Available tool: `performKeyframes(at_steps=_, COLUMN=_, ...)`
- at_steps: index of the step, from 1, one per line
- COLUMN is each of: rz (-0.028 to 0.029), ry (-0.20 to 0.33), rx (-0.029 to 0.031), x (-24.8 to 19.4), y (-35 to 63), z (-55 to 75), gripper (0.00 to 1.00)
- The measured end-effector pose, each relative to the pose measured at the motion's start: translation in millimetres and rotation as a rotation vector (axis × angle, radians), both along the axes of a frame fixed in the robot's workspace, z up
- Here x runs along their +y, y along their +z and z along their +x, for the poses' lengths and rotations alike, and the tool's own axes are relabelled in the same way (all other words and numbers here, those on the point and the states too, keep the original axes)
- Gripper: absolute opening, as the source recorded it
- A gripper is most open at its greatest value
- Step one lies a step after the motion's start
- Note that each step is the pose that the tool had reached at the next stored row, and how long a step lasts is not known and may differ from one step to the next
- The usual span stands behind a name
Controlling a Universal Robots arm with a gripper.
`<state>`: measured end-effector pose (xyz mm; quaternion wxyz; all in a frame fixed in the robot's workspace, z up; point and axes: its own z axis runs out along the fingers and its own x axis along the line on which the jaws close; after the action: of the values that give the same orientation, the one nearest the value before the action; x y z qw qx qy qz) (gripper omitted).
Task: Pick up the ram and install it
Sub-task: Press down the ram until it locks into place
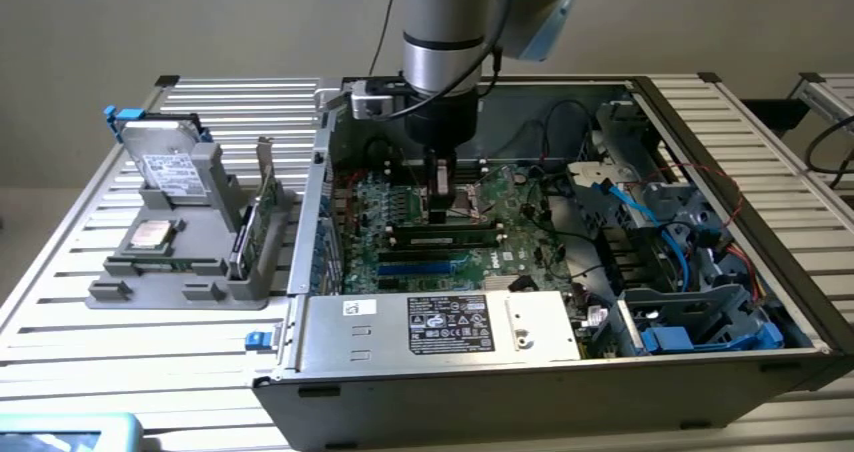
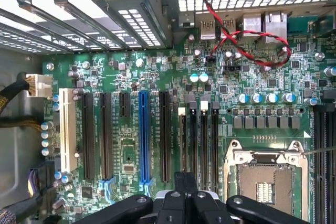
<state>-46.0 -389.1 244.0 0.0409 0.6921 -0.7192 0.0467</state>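
- Exterior view: the ram [image 1: 449, 236] is a thin, narrow stick, dark along its face with a green edge. It sits on the motherboard [image 1: 414, 222] inside the open computer case [image 1: 561, 372], directly under the gripper [image 1: 442, 215].
- Its long axis runs from the exterior view's left to right, level with the board and parallel to the blue slot [image 1: 424, 267] just beside it.
- Gripper fingers are pressed together, their tips meeting the stick's top edge near its middle; a pinch cannot be confirmed.
- Wrist view: the black gripper [image 2: 185, 182] fingers close over the dark memory slots [image 2: 199, 145] beside the metal CPU socket [image 2: 265, 179].
- Motherboard is glossy green and densely populated; the case is bare sheet metal with perforated panels.
- Grey moulded holder [image 1: 187, 262] rests on the ribbed aluminium table [image 1: 80, 302], well apart, carrying a drive [image 1: 174, 167] and an upright card [image 1: 256, 222].
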Motion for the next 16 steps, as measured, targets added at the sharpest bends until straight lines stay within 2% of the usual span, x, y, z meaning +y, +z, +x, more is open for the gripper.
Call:
performKeyframes(at_steps=7, rz=0.0001, ry=-0.002, rx=-0.0001, x=0.0, y=6.3, z=8.4, gripper=0.11)
performKeyframes(at_steps=13, rz=0.0001, ry=-0.002, rx=0.0008, x=-0.6, y=7.3, z=18.8, gripper=0.11)
performKeyframes(at_steps=16, rz=0.0002, ry=-0.002, rx=0.0017, x=-1.2, y=7.4, z=19.6, gripper=0.11)
